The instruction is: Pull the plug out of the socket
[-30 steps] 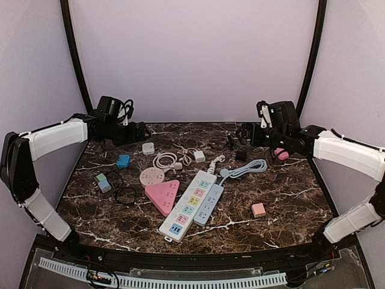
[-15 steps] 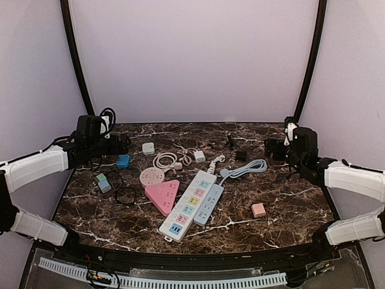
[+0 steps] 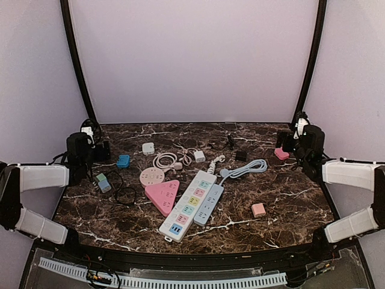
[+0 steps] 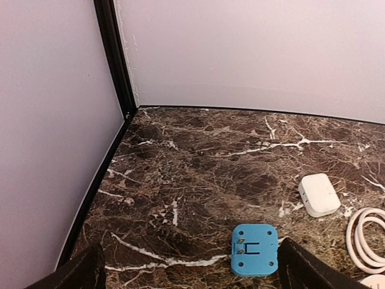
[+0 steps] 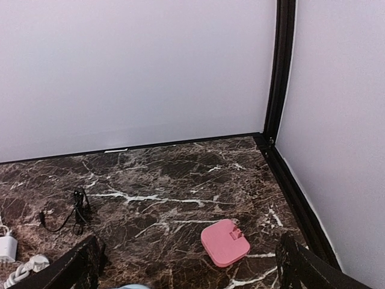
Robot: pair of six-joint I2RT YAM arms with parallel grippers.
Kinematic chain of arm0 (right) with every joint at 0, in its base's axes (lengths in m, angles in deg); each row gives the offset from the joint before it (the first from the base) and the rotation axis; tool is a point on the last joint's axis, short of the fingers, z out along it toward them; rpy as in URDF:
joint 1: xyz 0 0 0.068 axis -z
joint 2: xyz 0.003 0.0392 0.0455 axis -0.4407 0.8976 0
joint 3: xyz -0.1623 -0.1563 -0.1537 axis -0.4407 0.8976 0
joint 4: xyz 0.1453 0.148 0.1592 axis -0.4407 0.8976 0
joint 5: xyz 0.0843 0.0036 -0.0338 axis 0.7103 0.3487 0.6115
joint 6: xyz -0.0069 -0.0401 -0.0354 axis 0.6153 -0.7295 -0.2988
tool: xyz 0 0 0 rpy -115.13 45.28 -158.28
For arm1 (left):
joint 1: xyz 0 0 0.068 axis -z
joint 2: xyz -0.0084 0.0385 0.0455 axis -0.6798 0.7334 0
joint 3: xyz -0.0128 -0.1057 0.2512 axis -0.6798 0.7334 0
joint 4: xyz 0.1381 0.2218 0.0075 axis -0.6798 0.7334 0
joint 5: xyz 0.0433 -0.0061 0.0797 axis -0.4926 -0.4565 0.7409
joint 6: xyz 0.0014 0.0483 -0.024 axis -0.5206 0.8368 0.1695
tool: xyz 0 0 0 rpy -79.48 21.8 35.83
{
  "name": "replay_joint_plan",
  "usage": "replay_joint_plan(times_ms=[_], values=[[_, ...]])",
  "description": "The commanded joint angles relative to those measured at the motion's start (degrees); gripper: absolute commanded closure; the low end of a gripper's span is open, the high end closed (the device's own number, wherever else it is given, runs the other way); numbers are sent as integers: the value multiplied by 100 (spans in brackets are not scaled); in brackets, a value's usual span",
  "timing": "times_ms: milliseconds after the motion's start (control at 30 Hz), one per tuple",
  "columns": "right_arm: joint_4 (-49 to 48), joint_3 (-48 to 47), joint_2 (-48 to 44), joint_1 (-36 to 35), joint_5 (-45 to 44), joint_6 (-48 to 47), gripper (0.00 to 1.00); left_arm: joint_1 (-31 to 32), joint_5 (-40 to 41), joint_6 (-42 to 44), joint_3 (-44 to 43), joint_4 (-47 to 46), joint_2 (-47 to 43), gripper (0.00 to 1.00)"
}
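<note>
Near centre, the strip (image 3: 186, 209) lies flat on the desk (image 3: 289, 198), long axis running near-left to far-right. A grey strip (image 3: 210, 201) lies along its right side. From above I see no plug seated in either one.

Farther out are loose plugs. The blue plug (image 4: 254, 249) lies just ahead of the left tool (image 4: 191, 272), on its inner side. The pink plug (image 5: 225, 242) lies flat just ahead of the right tool (image 5: 192, 272).

Both tools are spread wide, nothing between the fingers. They sit out at the desk's side edges, well apart from the strips. The strips lie inward and nearer the bases than either tool — roughly midway, so neither arm is clearly closer.

Versus a second ago, both arms have moved farther out to the sides. The right tool was over the pink plug and is now clear of it; the plug hasn't shifted. My read — the plug is already off and the arms are moving apart.
</note>
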Motion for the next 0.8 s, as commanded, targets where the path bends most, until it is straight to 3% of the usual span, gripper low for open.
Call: replay_joint_plan(times_ms=[0,100,333,433,567,633,700,767], values=[[-807,85,238,452,-40,-232,1,-130,409,399,562,-1655,299,1],[-828,160,360,814,12,-198,1,-182,375,387,702,-2175,539,1],[-2043,642,871,1126,186,-410,1,-220,264,423,866,-3199,1172,1],[-2900,880,1176,1152,637,-687,1,-247,189,566,1138,-4231,1524,1],[-4587,1441,1778,1115,1247,-1048,1,-366,-135,486,1111,-4071,1634,1],[-4076,1340,1635,1134,1408,-1020,1,-382,-145,566,1236,-4675,1849,1],[-4242,1290,1731,1168,1476,-1036,1,-413,-188,494,1214,-4369,1734,1],[-3809,1172,1648,1239,1545,-953,1,-448,-353,514,1168,-4437,1819,1]])
